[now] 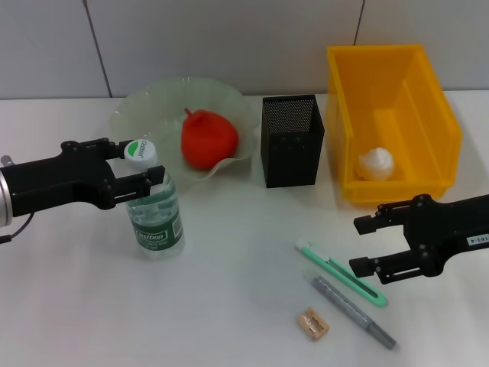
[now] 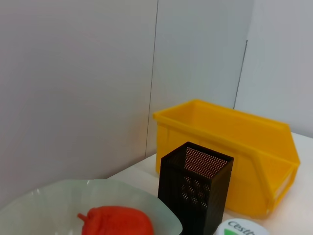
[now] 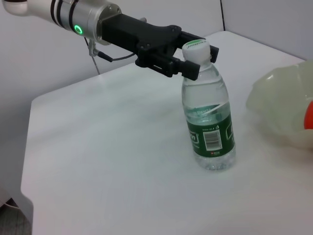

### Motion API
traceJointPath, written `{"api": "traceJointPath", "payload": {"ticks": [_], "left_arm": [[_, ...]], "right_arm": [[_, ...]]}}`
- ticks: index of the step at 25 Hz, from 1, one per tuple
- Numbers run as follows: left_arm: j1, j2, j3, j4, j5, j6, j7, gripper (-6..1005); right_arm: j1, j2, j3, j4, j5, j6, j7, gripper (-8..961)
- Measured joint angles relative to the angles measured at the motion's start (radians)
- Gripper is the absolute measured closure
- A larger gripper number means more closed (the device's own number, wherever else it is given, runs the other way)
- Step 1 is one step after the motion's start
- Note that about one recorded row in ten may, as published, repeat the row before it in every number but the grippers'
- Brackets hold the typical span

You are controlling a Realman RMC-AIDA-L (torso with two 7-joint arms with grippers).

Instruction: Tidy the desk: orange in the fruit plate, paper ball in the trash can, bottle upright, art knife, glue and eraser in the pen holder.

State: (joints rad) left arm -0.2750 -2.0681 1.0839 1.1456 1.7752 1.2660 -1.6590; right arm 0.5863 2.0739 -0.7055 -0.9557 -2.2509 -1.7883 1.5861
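The bottle [image 1: 155, 218] stands upright on the desk [image 1: 229, 275], and my left gripper [image 1: 145, 164] is opening at its neck just under the white cap; the right wrist view shows the same gripper at the bottle [image 3: 209, 122]. In the fruit plate [image 1: 145, 107] lies the orange [image 1: 208, 139]. The paper ball [image 1: 376, 163] rests inside the trash can [image 1: 397, 76]. Between plate and bin stands the pen holder [image 1: 292, 141]. The art knife [image 1: 340, 271], glue [image 1: 351, 310] and eraser [image 1: 312, 323] lie on the desk. My right gripper [image 1: 365, 245] hangs open just right of the knife.
The left wrist view shows the orange [image 2: 117, 223], the pen holder [image 2: 193, 196] and the trash can [image 2: 234, 147] against a grey wall. Bare desk lies between the bottle and the knife.
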Motion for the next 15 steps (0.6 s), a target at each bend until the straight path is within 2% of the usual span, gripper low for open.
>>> {"api": "traceJointPath", "payload": {"ticks": [5, 10, 15], "left_arm": [[0.001, 0.000, 0.001, 0.000, 0.001, -0.001, 0.003, 343], [0.029, 0.004, -0.028, 0.062, -0.050, 0.042, 0.008, 187], [0.038, 0.004, -0.152, 0.141, -0.075, 0.176, -0.024, 186]], "right_arm": [[0.003, 0.000, 0.000, 0.000, 0.000, 0.001, 0.000, 198], [0.003, 0.000, 0.000, 0.000, 0.000, 0.001, 0.000, 198], [0.002, 0.000, 0.000, -0.002, 0.000, -0.002, 0.002, 198]]}}
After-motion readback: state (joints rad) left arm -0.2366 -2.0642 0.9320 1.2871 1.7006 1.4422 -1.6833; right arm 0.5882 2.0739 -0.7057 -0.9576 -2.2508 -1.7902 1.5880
